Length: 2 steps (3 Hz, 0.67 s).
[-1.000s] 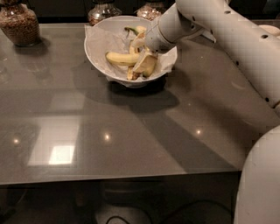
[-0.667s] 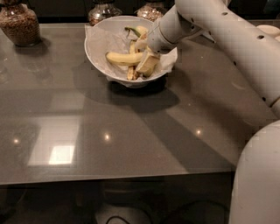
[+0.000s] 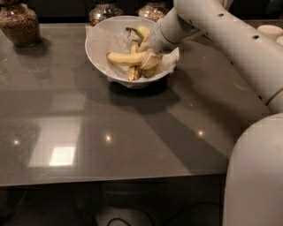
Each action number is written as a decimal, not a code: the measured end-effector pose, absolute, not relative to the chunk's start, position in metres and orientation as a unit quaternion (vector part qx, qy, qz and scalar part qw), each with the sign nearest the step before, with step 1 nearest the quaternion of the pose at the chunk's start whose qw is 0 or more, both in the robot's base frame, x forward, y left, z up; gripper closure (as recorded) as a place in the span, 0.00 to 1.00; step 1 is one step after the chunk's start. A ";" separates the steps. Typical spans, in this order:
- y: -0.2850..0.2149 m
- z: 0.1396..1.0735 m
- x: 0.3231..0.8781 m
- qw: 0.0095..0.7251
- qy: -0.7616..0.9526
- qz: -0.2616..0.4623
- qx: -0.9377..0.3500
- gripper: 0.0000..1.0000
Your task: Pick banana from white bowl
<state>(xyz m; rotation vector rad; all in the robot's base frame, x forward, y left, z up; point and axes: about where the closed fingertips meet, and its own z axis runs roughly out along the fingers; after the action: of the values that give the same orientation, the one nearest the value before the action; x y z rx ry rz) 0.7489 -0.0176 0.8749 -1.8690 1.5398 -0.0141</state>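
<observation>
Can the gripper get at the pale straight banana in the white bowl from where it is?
Probably yes. The gripper is down inside the white bowl, at the right end of the banana, which lies crosswise on top with nothing covering it.

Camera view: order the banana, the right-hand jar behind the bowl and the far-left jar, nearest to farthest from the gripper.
1. banana, in the white bowl, right at the gripper.
2. right-hand jar, just behind the bowl.
3. far-left jar, back left corner.
</observation>
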 end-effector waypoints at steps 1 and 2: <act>-0.020 0.876 0.748 0.351 0.598 -0.008 -0.721 0.83; -0.024 0.888 0.741 0.357 0.601 -0.012 -0.715 1.00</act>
<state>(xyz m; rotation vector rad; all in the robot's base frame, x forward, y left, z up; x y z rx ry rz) 0.7412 -0.0240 0.8880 -1.8464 1.5514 -0.0316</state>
